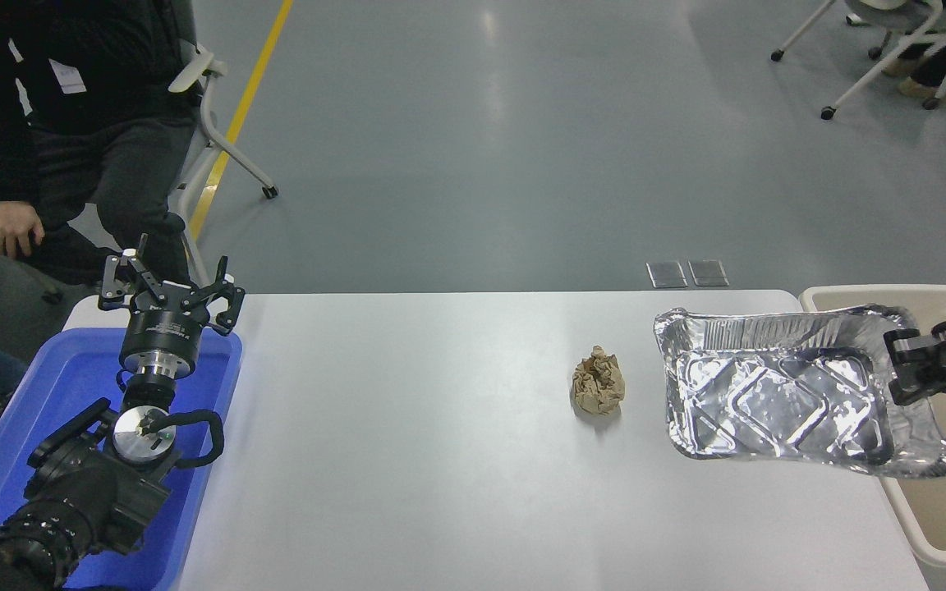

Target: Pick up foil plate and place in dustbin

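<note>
Across the white table (440,460), right end: beige dustbin (859,297), foil plate (777,394) lifted and overlapping its near-left rim, pinched at the right rim by right gripper (904,365). Beside, crumpled paper ball (599,382). Lower left, over blue tray (46,394): left gripper (169,291) parked, fingers spread.

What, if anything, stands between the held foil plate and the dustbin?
Nothing visible. The right gripper holds the foil plate by its right rim, already overlapping the dustbin; the paper ball lies on the opposite side.
</note>
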